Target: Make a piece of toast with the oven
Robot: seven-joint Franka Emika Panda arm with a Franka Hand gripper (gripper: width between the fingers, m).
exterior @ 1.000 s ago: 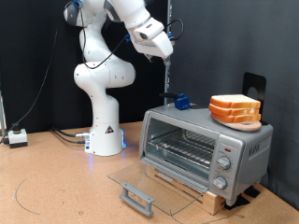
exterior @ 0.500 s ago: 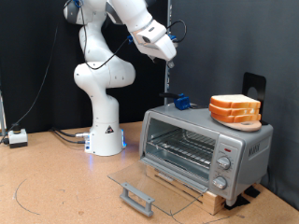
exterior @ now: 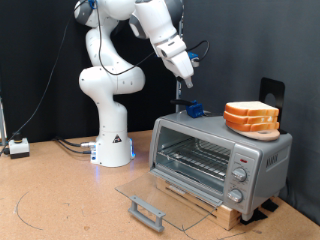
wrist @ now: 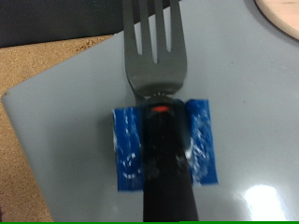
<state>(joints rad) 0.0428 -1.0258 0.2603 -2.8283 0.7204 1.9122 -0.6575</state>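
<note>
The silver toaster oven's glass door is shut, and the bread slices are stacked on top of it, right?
Not quite. The silver toaster oven has its glass door open, folded down flat in front, with the wire rack showing inside. The exterior view shows this. The stacked bread slices do sit on top of it.

Even, bright indoor light; ext. view sharp. My wrist view soft: fork [wrist: 154, 47] blurred, white glare patch on oven [wrist: 252, 112] top.
</note>
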